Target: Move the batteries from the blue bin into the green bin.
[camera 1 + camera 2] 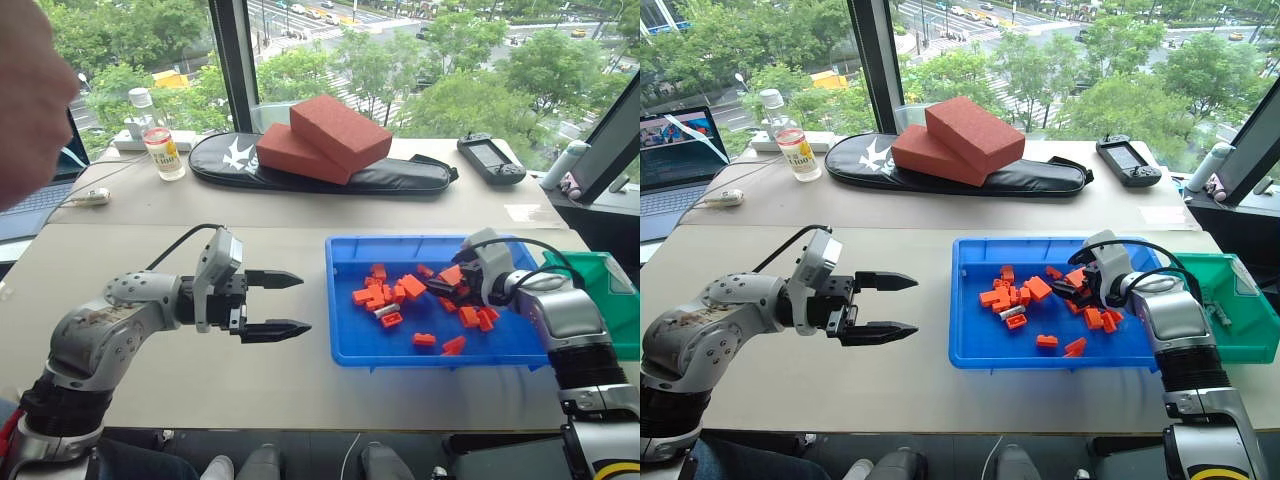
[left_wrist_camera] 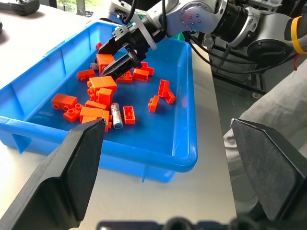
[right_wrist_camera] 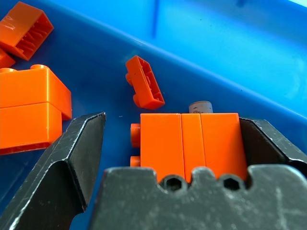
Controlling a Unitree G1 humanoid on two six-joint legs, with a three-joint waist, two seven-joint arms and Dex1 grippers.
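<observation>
Hovering above the bare counter [image 1: 200,390] at the near left, the left end effector [image 1: 285,303] has its two black fingers spread apart and holds nothing. Its arm reaches in from the near left corner with the elbow bent, and the fingers point level toward the blue bin [image 1: 345,345], stopping just short of its left wall.

To the right, the right end effector [image 2: 120,52] is lowered into the blue bin among a scatter of orange blocks [image 1: 400,290]. Its fingers stand wide open. In the right wrist view a joined pair of orange blocks [image 3: 189,139] lies between the open fingers, right up against one of them; whether they are gripped cannot be told. The grey end of a battery [image 3: 200,106] peeks out just behind those blocks. The right arm comes in over the bin's right rim from the near right, wrist bent so the fingers slope down and toward the left.

Another battery [image 2: 116,115], a slim silvery cylinder, lies on the bin floor in its left part, touching orange blocks on one side and beside a single block on the other.

The green bin [image 1: 1240,345] sits on the counter just right of the blue bin, behind the right forearm.

Farther back, on a second counter, a bottle [image 1: 160,140], a black case [image 1: 400,175] bearing two red bricks [image 1: 320,135], and a handheld controller [image 1: 490,157] stand before the window.
</observation>
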